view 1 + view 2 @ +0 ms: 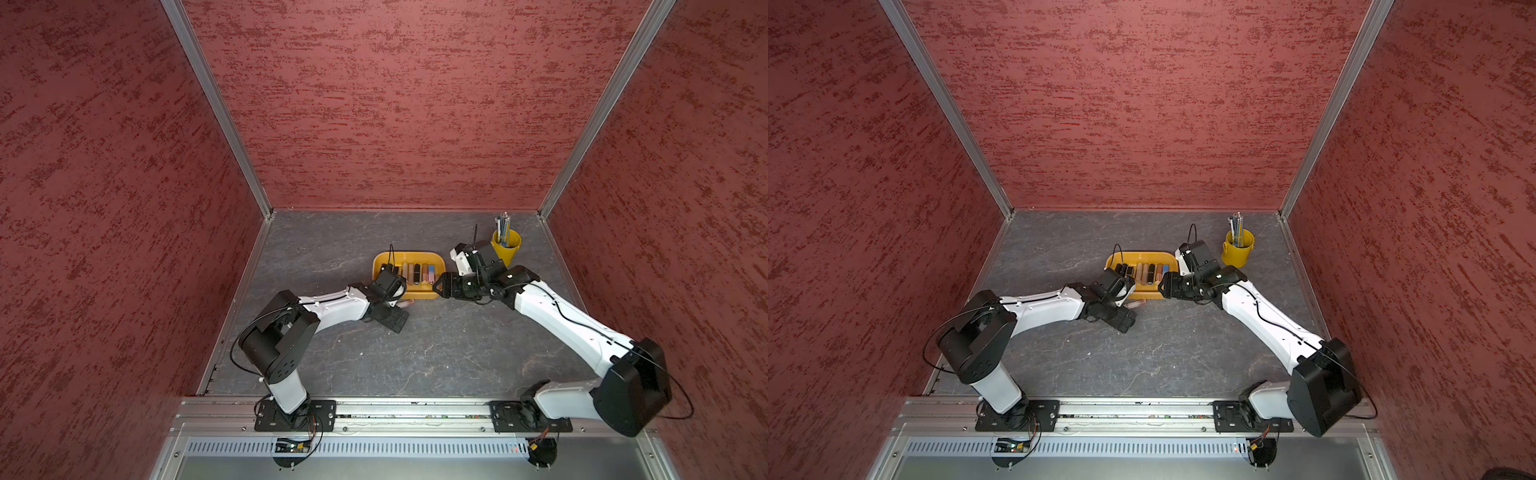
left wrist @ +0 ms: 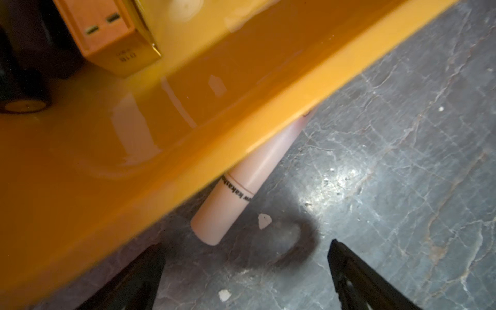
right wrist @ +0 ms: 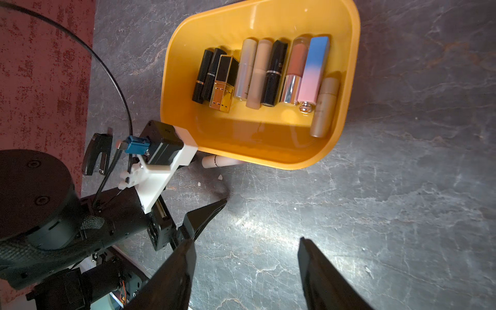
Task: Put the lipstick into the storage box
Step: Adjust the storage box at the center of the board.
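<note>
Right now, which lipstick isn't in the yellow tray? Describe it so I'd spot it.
Find the mustard-yellow storage box mid-table. Against its near edge, partly under the rim, lies a pale pink lipstick. It alone rests on the grey table, outside the box.

Storage box (image 2: 268,126) rim overhangs the lipstick (image 2: 228,209); table (image 2: 402,188) beside lies open.

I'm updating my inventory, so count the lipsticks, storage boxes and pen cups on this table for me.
Lipsticks in the storage box: 9
Lipstick on the table at its rim: 1
Storage box: 1
Pen cup: 1
Total: 12
</note>
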Robot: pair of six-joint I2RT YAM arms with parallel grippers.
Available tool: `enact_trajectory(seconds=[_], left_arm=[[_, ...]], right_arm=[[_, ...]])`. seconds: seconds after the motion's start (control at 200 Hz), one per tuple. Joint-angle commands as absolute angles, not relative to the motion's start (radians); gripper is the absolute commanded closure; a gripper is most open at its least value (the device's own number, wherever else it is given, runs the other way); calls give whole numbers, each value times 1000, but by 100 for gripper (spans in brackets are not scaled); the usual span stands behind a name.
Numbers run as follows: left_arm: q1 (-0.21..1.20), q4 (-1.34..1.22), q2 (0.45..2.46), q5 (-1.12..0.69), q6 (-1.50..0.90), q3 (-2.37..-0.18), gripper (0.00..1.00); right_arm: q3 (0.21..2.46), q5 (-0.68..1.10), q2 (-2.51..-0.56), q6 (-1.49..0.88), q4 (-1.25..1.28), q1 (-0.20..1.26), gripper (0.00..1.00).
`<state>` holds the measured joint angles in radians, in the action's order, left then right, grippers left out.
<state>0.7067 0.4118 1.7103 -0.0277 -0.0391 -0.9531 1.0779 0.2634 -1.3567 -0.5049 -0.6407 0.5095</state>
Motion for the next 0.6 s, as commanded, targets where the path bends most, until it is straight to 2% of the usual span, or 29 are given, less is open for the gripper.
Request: enact_trajectory(seconds=[0.0,0.596], left_arm=[[701,393,1745,-46,-2,-983,0],[710,398,1841,-24,68,-1080,0]], right_arm=[[1076,261,-1353,-505,-621,502,35],[1072,259,-1346,-509,-623,495,35]])
